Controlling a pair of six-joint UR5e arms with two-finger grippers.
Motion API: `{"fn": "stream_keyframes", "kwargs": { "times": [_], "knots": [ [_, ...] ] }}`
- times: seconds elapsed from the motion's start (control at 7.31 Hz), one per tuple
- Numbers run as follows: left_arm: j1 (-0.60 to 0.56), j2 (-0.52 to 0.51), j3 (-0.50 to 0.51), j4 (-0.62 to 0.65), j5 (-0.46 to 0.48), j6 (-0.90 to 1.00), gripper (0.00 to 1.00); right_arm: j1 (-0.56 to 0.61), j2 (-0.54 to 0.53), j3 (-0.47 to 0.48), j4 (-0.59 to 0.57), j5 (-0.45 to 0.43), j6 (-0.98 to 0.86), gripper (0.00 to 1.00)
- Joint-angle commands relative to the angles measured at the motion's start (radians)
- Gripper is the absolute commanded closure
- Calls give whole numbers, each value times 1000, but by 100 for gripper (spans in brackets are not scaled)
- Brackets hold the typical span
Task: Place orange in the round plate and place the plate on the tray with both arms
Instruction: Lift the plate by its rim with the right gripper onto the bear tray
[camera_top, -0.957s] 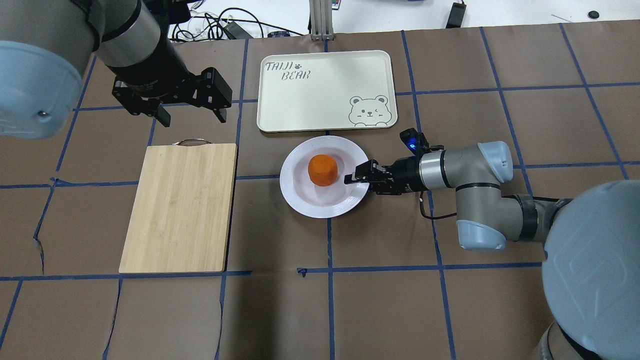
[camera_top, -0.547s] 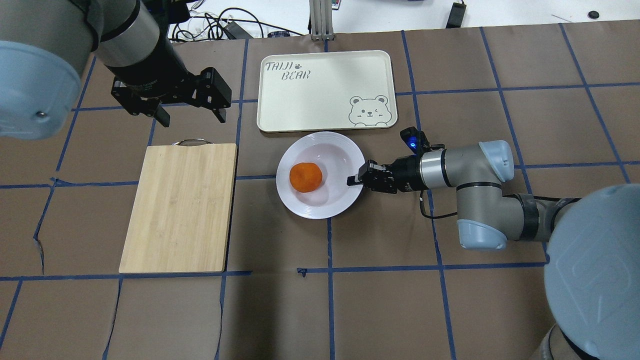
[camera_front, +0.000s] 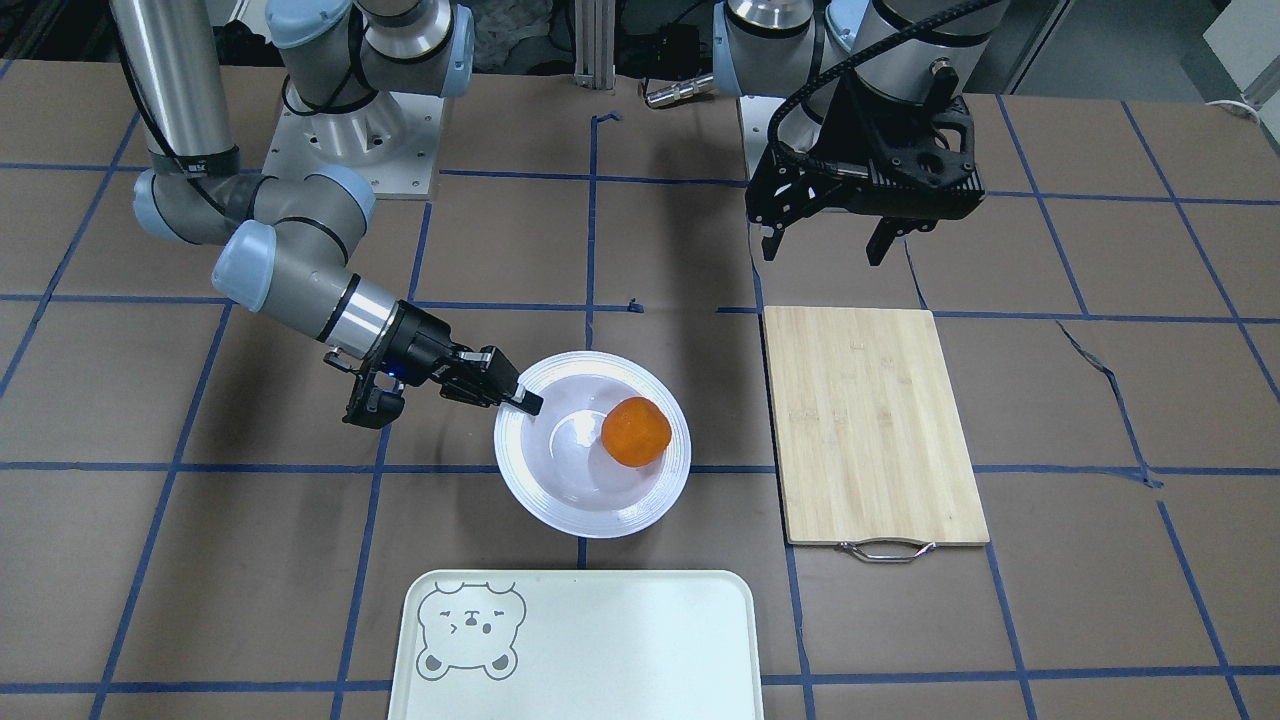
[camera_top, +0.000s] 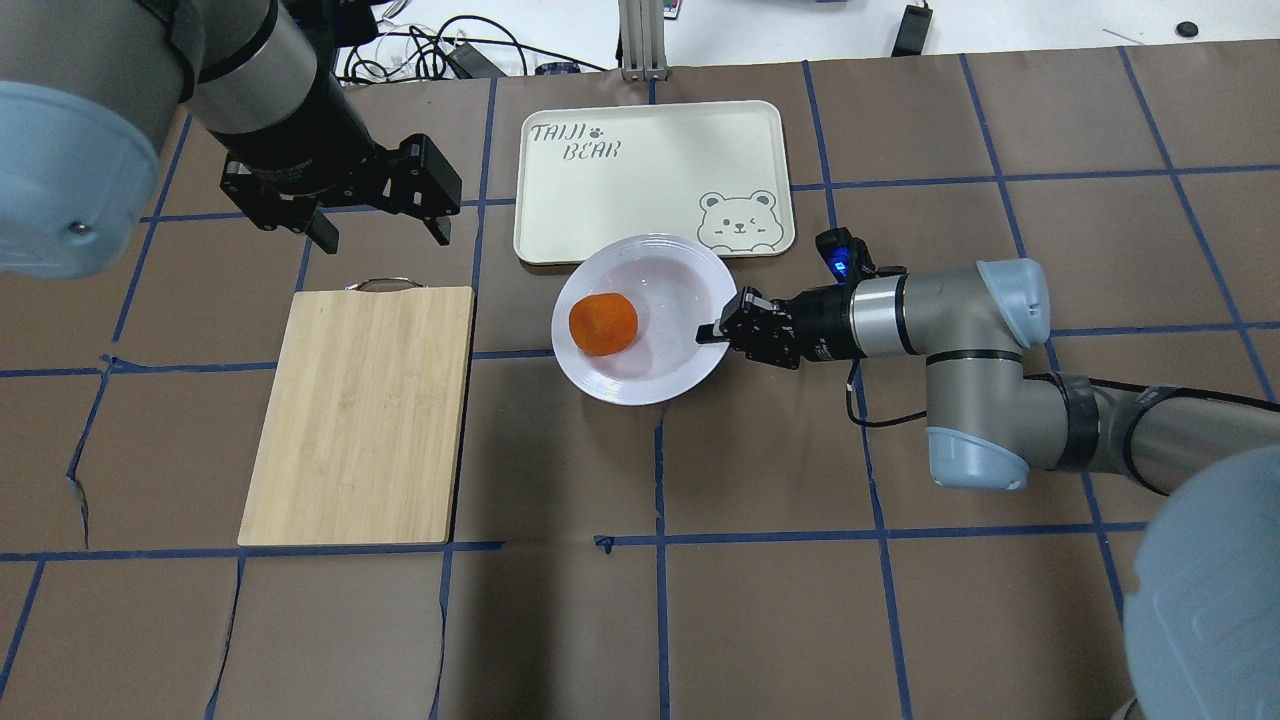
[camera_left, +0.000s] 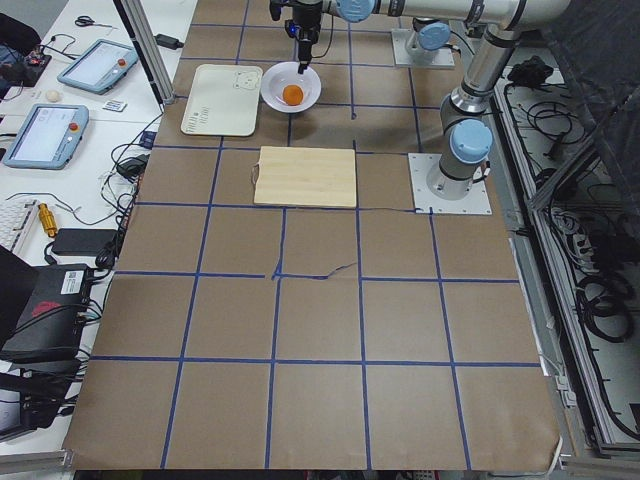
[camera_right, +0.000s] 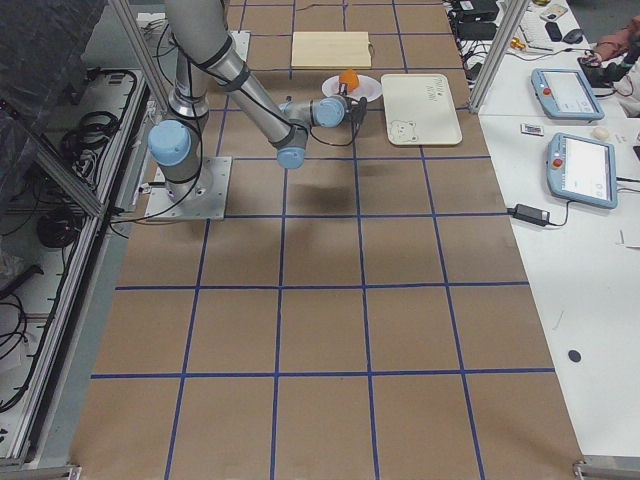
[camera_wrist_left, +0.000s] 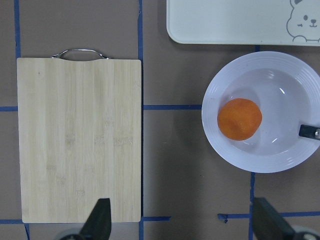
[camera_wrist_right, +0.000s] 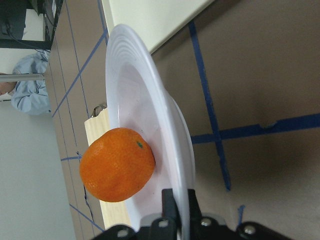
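The orange (camera_top: 603, 323) lies in the round plate (camera_top: 640, 390), against the side nearest the cutting board. My right gripper (camera_top: 712, 333) is shut on the plate's rim on the opposite side and holds it tilted, just off the table. In the overhead view the plate's far edge overlaps the near rim of the tray (camera_top: 650, 180). The right wrist view shows the orange (camera_wrist_right: 117, 165) resting low in the tilted plate (camera_wrist_right: 150, 100). My left gripper (camera_top: 385, 238) hangs open and holds nothing, above the table beyond the board, well apart from the plate.
A bamboo cutting board (camera_top: 360, 415) with a metal handle lies to the robot's left of the plate. Cables and an aluminium post stand beyond the tray at the table's far edge. Brown paper with blue tape lines covers the table.
The right gripper has lifted the plate a little, almost straight up. The orange has rolled from the plate's centre to its side nearest the board. The left arm has barely moved.
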Motion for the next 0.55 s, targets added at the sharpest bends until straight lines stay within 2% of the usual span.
{"fn": "stream_keyframes", "kwargs": {
  "times": [0.0, 0.14, 0.41],
  "knots": [
    [0, 0, -2, 0, 0, 0, 0, -1, -6, -160, 99, 20, 154, 95],
    [0, 0, 0, 0, 0, 0, 0, 1, 31, -302, 237, 20, 139, 95],
    [0, 0, -2, -2, 0, 0, 0, 1, 240, -551, 269, 23, 133, 95]
  ]
}}
